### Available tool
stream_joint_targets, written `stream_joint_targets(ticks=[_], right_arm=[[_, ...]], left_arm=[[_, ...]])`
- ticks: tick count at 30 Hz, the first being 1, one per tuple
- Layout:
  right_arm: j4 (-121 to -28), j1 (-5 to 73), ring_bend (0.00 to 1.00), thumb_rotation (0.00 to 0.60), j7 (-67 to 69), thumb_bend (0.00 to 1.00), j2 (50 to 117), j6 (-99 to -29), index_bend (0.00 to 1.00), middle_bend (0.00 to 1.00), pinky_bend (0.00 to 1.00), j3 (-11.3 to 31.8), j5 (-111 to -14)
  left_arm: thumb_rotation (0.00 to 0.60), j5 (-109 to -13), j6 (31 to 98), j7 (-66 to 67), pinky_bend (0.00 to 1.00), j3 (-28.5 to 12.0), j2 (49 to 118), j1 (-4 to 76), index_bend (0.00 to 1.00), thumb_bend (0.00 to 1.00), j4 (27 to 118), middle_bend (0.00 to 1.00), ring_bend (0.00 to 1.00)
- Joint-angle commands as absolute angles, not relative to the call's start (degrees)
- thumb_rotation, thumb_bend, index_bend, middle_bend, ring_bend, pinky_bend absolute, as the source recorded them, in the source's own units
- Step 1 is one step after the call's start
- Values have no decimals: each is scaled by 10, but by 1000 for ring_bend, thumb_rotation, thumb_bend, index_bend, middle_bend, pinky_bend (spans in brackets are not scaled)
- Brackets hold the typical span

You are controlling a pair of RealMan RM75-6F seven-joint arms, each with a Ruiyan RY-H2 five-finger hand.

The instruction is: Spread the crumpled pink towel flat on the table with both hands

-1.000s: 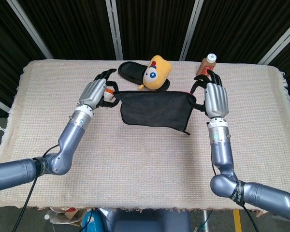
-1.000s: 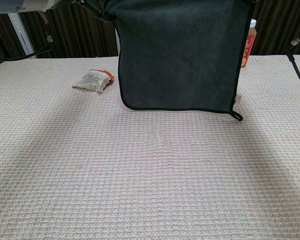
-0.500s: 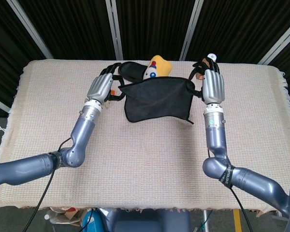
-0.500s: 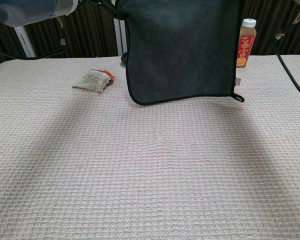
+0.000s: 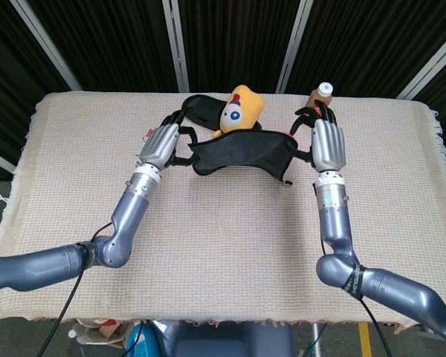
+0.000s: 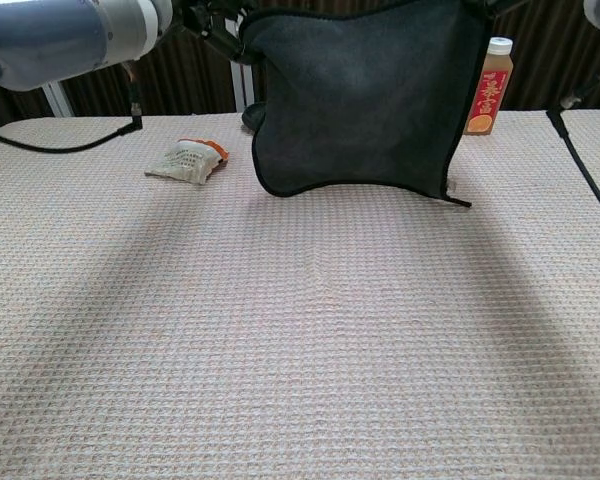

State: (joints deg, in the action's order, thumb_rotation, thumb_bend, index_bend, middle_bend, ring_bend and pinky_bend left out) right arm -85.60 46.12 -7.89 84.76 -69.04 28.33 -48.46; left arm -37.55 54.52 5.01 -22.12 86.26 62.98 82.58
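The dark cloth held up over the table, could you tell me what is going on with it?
The robot is holding a dark towel stretched in the air between both hands, the left hand at one top corner and the right hand at the other. The task calls it pink, but it looks black here. It hangs above the table, not yet laid down or flat. Behind it are a yellow plush toy, a dark slipper, a juice bottle and a small packet.
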Motion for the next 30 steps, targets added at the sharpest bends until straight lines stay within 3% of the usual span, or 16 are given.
stream_joint_targets(ticks=[1,15,30], right_arm=[[-900,424,103,600,-80,637,838,-705,730,325,112,252,-482],[-988,354,103,600,-113,637,866,-757,730,325,112,140,-578],[-1004,318,103,600,-127,638,887,-764,730,325,112,107,-612]], left_arm=[[600,-397,565,52,0,-195,854,596,669,508,871,42,0],[600,-480,602,45,0,-115,848,499,669,507,970,43,0],[600,-538,614,45,0,-91,844,451,670,507,1016,45,0]])
